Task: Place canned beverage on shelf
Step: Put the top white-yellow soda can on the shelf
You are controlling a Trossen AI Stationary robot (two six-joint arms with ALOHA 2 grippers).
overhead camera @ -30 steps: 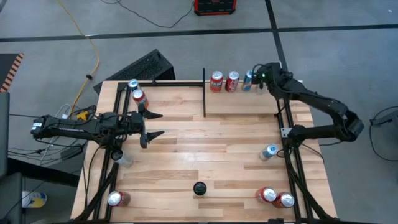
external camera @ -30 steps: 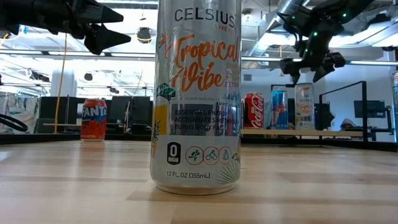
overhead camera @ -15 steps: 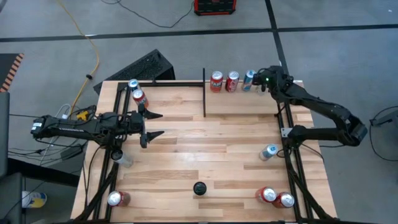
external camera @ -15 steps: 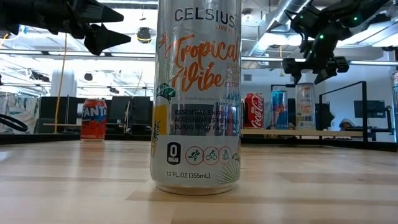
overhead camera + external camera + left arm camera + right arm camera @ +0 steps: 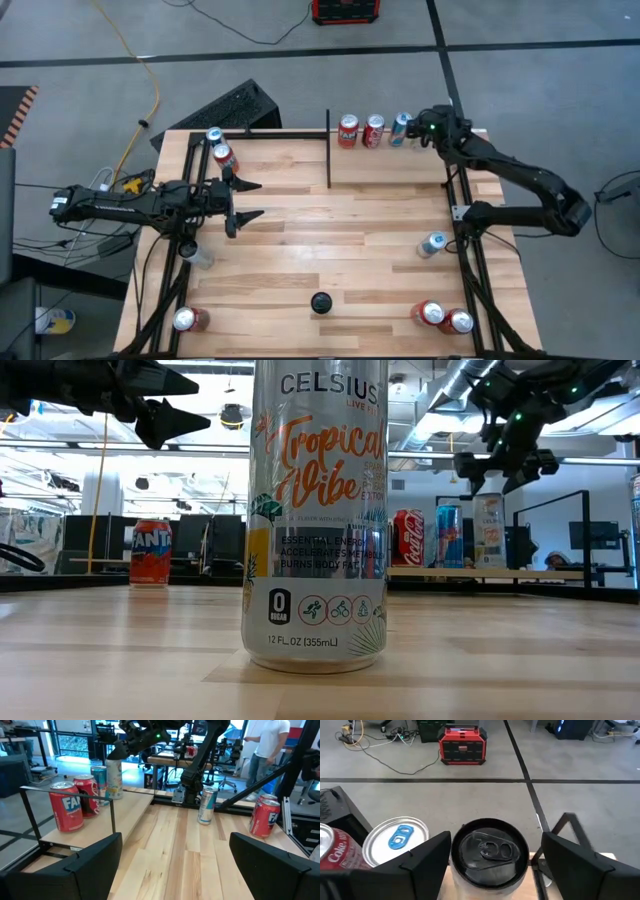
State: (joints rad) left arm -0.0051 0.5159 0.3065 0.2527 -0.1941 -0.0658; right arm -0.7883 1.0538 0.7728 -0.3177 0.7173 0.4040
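- The right pincer (image 5: 503, 466) hangs above the pale can (image 5: 490, 530) at the far right of the shelf (image 5: 400, 160), its fingers spread to either side of the can's dark top (image 5: 491, 849) without gripping it.
- That can stands beside a blue can (image 5: 448, 535) and two red ones.
- The left pincer (image 5: 243, 200) waits open over the table's (image 5: 330, 250) left side.

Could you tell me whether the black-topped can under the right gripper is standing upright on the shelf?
Upright: the can shows its round top squarely between the open right gripper, standing on the shelf.
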